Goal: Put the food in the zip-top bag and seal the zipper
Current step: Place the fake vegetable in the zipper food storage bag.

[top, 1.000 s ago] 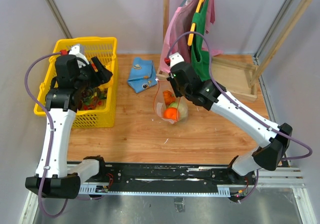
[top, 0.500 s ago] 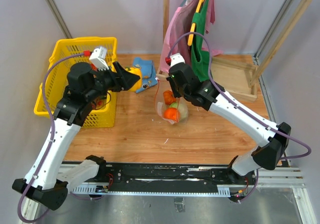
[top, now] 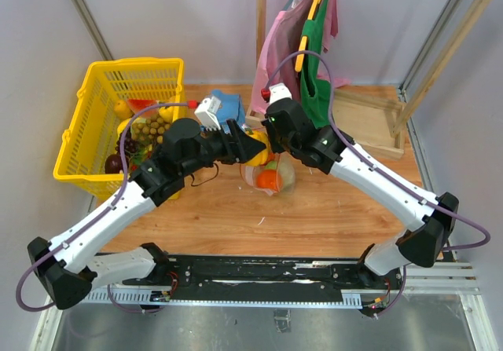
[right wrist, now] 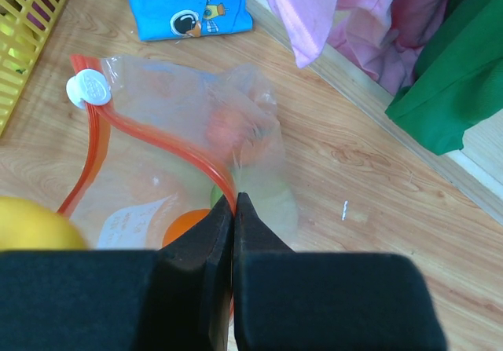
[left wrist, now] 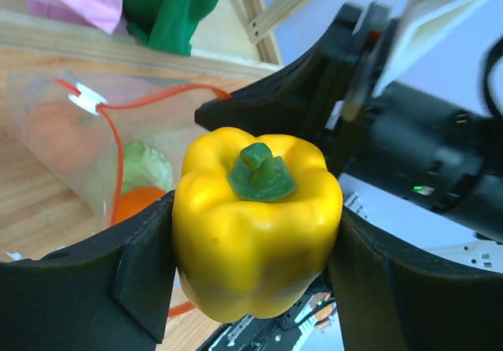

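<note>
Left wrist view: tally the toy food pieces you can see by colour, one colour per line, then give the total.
Yellow toy bell pepper with a green stem, gripped in the left hand: 1
Orange toy food pieces inside the clear plastic zip-top bag: 2
Pale green toy food piece inside the bag: 1
Total: 4

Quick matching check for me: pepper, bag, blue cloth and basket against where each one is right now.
1 yellow pepper
2 zip-top bag
3 blue cloth
4 yellow basket

A lying folded on the table
B rim pinched by the right pincer
C standing at the far left
D gripped in the left pincer

Pairs: 1-D, 2-B, 3-A, 4-C
</note>
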`<state>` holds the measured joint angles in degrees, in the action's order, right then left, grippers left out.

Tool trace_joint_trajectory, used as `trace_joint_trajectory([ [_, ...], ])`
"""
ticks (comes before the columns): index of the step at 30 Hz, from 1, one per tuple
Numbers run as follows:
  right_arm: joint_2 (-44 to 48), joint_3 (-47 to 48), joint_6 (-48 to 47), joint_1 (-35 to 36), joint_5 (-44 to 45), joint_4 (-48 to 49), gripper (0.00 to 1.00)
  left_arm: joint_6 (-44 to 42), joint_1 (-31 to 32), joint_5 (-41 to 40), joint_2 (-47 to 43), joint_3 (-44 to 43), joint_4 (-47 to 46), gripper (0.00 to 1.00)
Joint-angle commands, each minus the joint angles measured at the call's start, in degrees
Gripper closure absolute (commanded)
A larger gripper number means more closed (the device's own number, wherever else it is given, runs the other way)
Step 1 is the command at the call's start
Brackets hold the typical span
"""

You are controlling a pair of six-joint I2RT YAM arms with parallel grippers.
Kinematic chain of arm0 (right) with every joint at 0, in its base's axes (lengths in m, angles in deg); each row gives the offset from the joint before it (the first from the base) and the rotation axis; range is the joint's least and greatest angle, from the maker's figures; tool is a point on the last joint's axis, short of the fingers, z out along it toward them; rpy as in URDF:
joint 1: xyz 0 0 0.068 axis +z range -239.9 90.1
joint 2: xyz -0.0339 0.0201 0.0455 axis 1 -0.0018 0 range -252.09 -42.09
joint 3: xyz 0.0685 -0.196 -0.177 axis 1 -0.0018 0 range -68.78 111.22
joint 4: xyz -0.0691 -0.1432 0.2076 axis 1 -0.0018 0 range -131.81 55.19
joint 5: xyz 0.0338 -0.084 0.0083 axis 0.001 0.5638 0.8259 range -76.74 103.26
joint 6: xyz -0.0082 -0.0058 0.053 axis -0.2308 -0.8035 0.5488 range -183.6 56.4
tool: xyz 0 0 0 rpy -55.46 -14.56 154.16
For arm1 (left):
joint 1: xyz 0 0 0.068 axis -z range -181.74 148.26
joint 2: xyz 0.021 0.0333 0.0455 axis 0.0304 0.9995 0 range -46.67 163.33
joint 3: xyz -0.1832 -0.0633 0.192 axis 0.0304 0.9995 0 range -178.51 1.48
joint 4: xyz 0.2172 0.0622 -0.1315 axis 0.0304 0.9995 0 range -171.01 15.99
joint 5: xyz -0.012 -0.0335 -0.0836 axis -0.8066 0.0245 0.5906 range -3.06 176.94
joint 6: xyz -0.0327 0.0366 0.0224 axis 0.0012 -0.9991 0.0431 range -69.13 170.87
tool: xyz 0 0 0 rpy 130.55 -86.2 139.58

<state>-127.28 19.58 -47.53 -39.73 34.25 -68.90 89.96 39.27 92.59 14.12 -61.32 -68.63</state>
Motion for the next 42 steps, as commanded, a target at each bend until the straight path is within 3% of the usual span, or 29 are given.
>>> trace_joint_trajectory([
  [1, 2.45, -1.17, 1.15, 0.81, -1.02, 3.05, 0.99, 4.30, 3.87, -7.90, 1.91, 2.98, -6.26, 0.61],
  [13, 3.40, -2.61, 0.71, 0.85, -4.39, 5.23, 0.99, 7.35, 6.18, -17.68, 7.23, 4.00, -3.34, 0.59],
  [18, 3.30, -2.84, 1.06, 0.80, -6.67, 5.63, 0.99, 9.10, 6.18, -25.64, 8.78, 3.61, -1.22, 0.58],
  [24, 3.19, -3.19, 1.99, 0.80, -8.90, 5.86, 0.99, 8.89, 6.23, -28.74, 10.65, 3.56, -5.73, 0.53],
  [31, 3.17, -3.97, 3.29, 0.82, -10.15, 6.15, 0.99, 8.48, 6.77, -28.67, 12.73, 4.62, -10.43, 0.39],
  [37, 3.45, -4.55, 3.41, 0.73, -9.49, 6.48, 0.99, 6.32, 7.21, -27.03, 12.29, 4.65, -11.05, 0.18],
  [42, 3.41, -4.63, 3.31, 0.72, -9.31, 6.63, 0.99, 5.55, 7.50, -25.96, 10.95, 4.70, -9.79, 0.11],
])
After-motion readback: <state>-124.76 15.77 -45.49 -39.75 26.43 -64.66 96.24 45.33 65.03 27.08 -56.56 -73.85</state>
